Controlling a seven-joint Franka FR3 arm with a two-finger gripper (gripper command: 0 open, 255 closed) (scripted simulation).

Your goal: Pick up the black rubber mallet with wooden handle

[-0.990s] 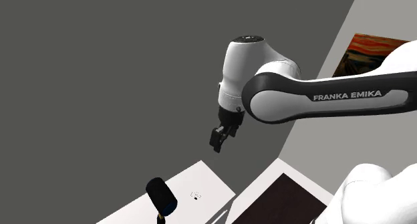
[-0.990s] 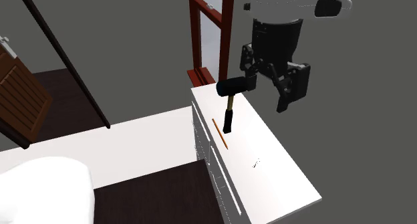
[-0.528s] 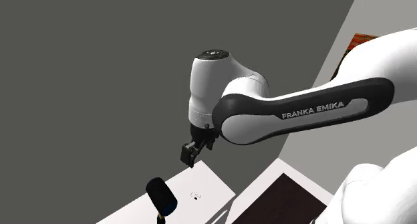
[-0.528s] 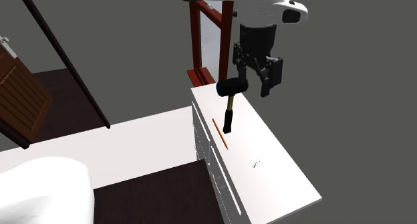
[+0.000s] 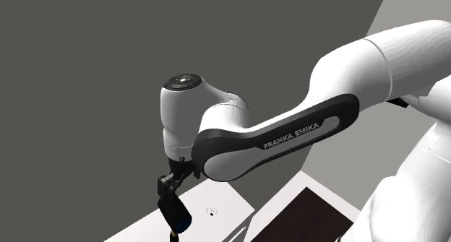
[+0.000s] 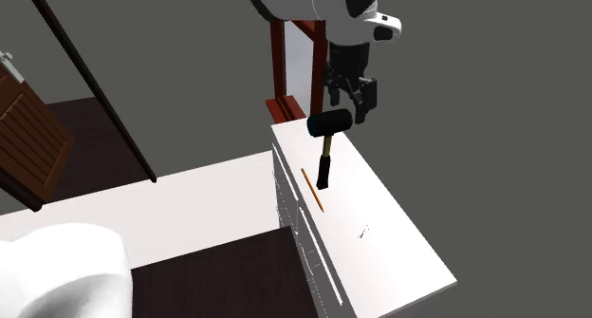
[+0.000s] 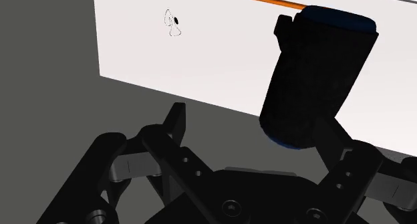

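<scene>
arm (image 5: 289,132) label FRANKA EMIKA | gripper (image 6: 351,96) fingers apart, holding nothing | just above mallet (image 6: 328,125) head

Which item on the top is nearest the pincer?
The black mallet: its head sits right by the pincer; orange pencil and tiny speck lie farther off.

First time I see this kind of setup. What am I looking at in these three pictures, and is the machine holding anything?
It is a white robot arm ending in a black two-finger hand. One picture is taken from beside its stand, one from a second camera looking down on the cabinet, one from a camera on the hand itself. On the white cabinet top are a mallet with a black head, an orange pencil and a tiny dark speck I cannot identify. The hand hangs close over the mallet's head, fingers apart, holding nothing.
</scene>
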